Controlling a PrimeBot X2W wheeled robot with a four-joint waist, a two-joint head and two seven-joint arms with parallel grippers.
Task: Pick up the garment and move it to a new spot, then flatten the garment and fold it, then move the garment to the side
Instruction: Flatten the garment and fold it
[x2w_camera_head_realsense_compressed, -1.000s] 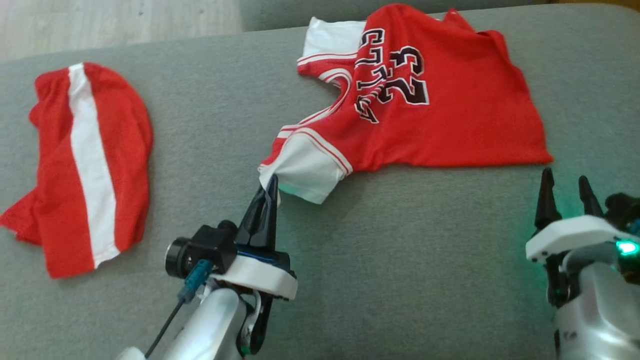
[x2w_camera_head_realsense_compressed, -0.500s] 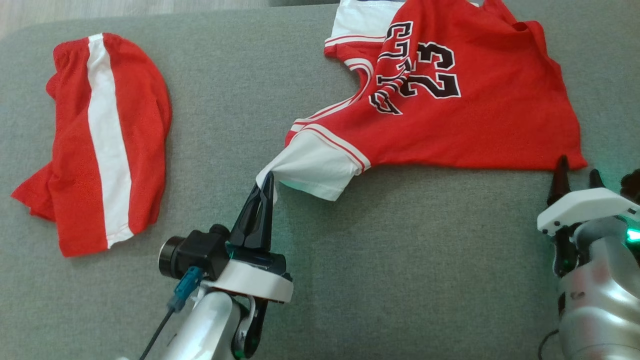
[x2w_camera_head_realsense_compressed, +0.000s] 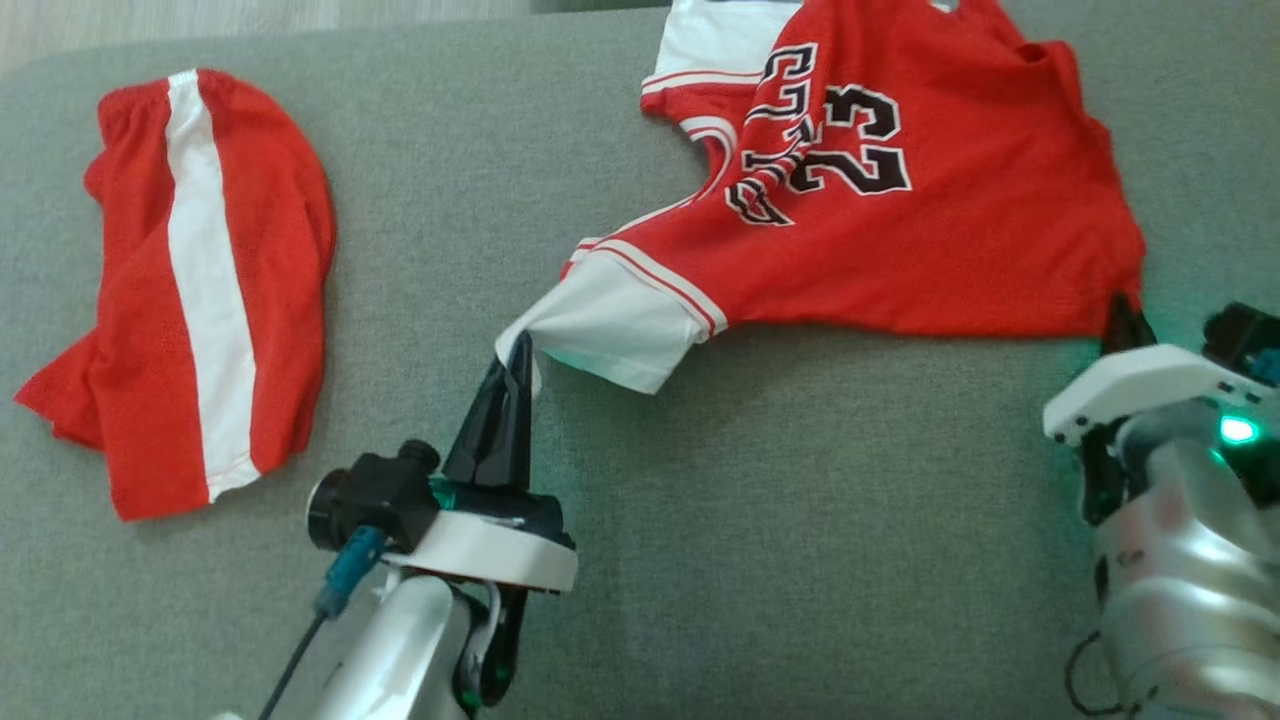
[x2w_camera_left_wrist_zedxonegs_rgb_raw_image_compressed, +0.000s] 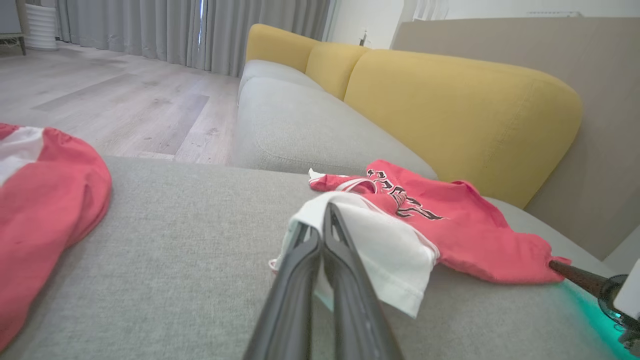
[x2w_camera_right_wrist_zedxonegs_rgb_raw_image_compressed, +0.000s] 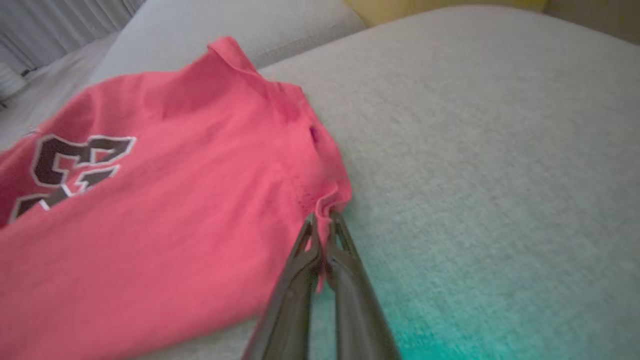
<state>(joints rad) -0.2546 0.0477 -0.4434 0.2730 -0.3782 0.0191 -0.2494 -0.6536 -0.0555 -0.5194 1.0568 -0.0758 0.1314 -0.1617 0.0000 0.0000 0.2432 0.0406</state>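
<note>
Head view: my left gripper (x2w_camera_head_realsense_compressed: 518, 350) is pinched tight on the white sleeve of the jersey (x2w_camera_head_realsense_compressed: 900, 250), my right gripper (x2w_camera_right_wrist_zedxonegs_rgb_raw_image_compressed: 322, 220) clamped on its red hem corner, well right of the shorts (x2w_camera_head_realsense_compressed: 200, 280). Pickup step, I judge; next, lift both ends together.

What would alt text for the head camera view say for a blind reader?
A red number 23 jersey lies on a grey cushion, the left gripper shut on its white sleeve, the right gripper on a hem corner. Red white-striped shorts lie apart at left.
</note>
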